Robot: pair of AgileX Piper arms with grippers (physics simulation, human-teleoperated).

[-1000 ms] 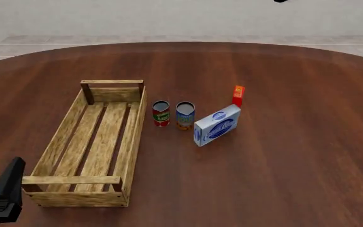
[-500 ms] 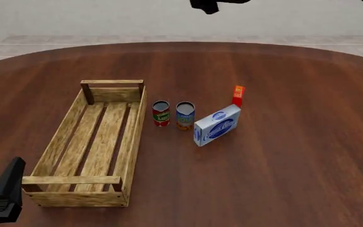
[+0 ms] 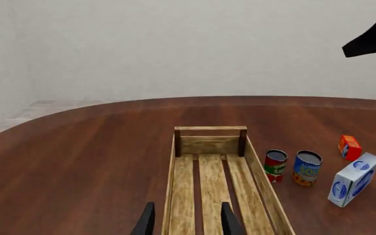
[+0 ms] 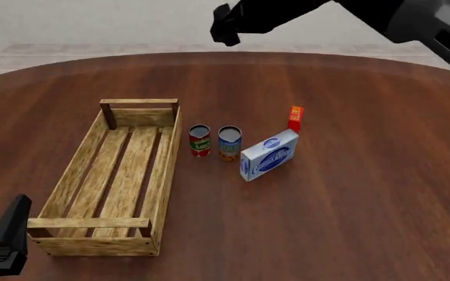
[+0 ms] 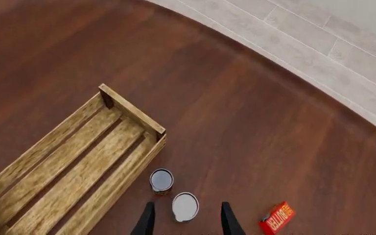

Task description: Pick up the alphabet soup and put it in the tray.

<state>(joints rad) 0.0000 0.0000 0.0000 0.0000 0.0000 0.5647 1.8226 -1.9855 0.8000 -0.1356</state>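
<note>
Front view: right hand [image 4: 223,26] cut off, apart per wrist; left hand [image 3: 185,221] apart.

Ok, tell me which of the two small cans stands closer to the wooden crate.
The red-and-green-labelled can, right beside the light wooden slatted crate. The blue-and-orange-labelled can stands one place farther, next to the blue-and-white box.

The black right gripper [image 5: 185,223] is showing only two fingertips in its own wrist view, the rest being cut off by the edge. The black left gripper [image 3: 184,220] is likewise cropped. Beyond its jaws, the long light wooden slatted tray [image 3: 209,142] is running out of frame at its near end.

The small red box's [image 5: 277,218] lettering reads 'BUTTER'.
</note>
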